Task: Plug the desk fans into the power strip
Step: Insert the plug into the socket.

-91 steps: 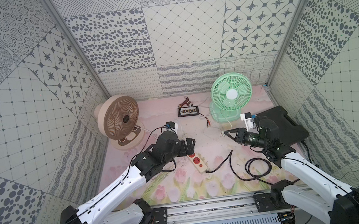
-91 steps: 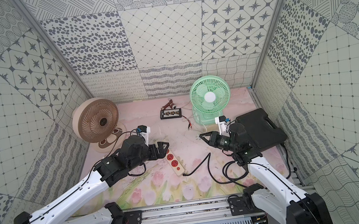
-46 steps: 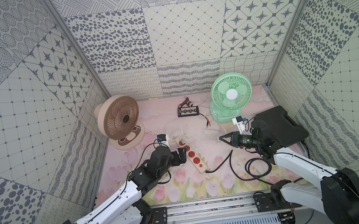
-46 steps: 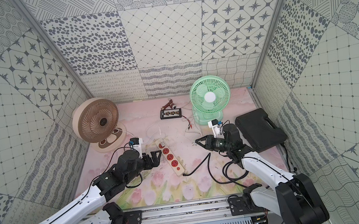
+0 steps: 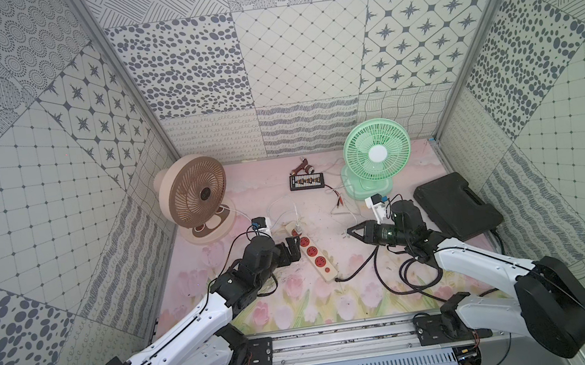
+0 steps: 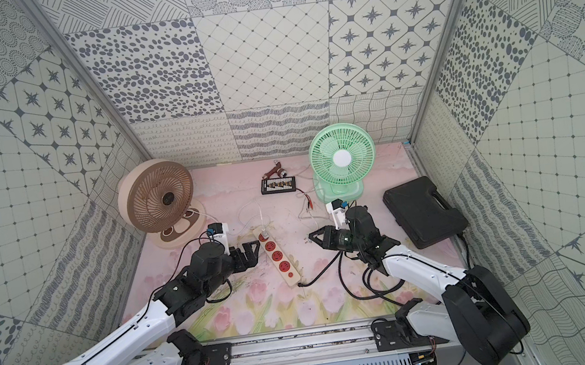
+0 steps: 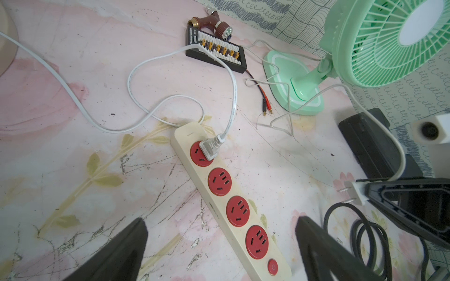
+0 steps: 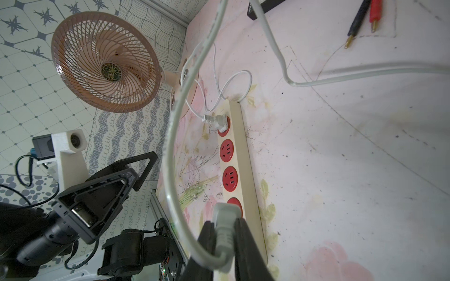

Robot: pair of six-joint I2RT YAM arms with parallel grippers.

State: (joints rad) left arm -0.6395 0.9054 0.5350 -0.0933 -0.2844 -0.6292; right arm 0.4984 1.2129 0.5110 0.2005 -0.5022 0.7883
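The power strip (image 5: 312,253) lies slantwise mid-desk (image 5: 341,301). The left gripper (image 5: 295,249), jaws spread wide, hangs just beside its left flank. The right gripper (image 5: 351,230) pinches the green fan (image 5: 376,157)'s white plug (image 7: 356,194) off to the strip's right, prongs clear of it. The strip's lettering is too small to read.

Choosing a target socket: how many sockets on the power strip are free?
3 free on the power strip: first socket beside the red button, second socket, third socket. The far-end socket holds a white plug. None hidden.
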